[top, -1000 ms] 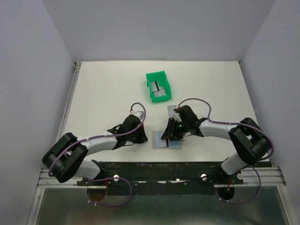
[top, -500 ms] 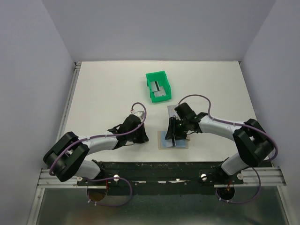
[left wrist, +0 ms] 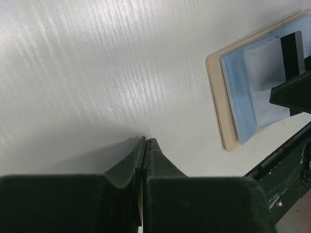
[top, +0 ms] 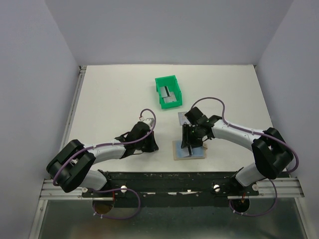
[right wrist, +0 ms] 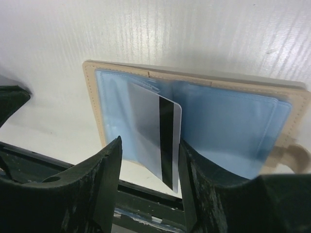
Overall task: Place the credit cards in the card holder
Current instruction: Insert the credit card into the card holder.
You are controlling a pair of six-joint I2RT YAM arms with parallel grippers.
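Note:
The tan card holder [top: 198,152] lies open near the front edge, pale blue inside [right wrist: 228,121]. A silver-grey credit card [right wrist: 155,131] with a dark stripe has its far end tucked into a left slot of the holder. My right gripper [right wrist: 149,145] is open astride this card; the card's right edge is against one finger, with a gap at the other. It is over the holder in the top view [top: 190,141]. My left gripper [left wrist: 145,141] is shut and empty on the table left of the holder [left wrist: 217,92]. Another card [top: 182,118] lies flat behind the holder.
A green plastic bin [top: 159,88] stands at the back middle with more cards [top: 170,97] inside. The black mounting rail [top: 164,177] runs along the table's front edge just below the holder. Grey walls close in the table on three sides.
The card holder has slid to the right along the front edge, and my right gripper has moved right with it. The left arm has barely moved.

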